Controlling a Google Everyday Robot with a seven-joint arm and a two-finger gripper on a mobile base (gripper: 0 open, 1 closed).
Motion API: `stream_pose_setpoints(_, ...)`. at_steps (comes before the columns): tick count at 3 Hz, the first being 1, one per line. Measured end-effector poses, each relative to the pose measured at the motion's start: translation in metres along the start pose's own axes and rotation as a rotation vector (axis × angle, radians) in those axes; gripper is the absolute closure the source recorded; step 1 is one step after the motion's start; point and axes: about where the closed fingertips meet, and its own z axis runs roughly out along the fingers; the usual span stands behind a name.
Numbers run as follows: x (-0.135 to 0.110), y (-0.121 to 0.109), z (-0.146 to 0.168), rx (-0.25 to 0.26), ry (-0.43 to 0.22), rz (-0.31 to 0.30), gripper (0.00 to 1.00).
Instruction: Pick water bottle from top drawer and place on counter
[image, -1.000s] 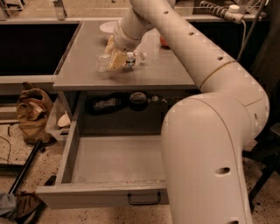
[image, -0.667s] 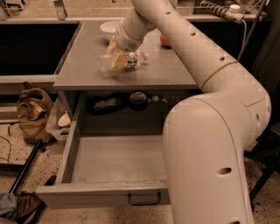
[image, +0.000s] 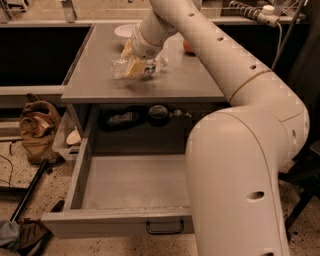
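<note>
Bottle: small clear crinkled plastic water bottle (image: 150, 66), lying sideways low over the front-middle of the counter; contact with the surface unclear.
Gripper: cream two-finger gripper (image: 134, 67) above the counter, opening at the bottle's middle, yellowish fingers (image: 131, 69) releasing it.
Counter: flat matte grey counter (image: 95, 75); white bowl (image: 125, 31) at the back, small orange object (image: 187, 47) to the right.
Drawer: wide shallow grey metal top drawer (image: 130, 182), pulled out, dark curved handle (image: 165, 228) on the front panel.
Floor: brown bag (image: 37, 131) left of the cabinet.

Dim, warm overhead light; the hand (image: 134, 64), upper centre above the tabletop (image: 95, 82), casts a soft shadow; the water bottle (image: 119, 67) at its fingers glints.
</note>
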Motion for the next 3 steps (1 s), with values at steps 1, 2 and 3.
stream_pose_setpoints(1,0.0000,0.0000,0.0000,0.000,0.000,0.000,0.12)
stream_pose_setpoints(2,0.0000,0.0001,0.0002,0.000,0.000,0.000,0.00)
stream_pose_setpoints(3,0.0000,0.0001,0.0002,0.000,0.000,0.000,0.00)
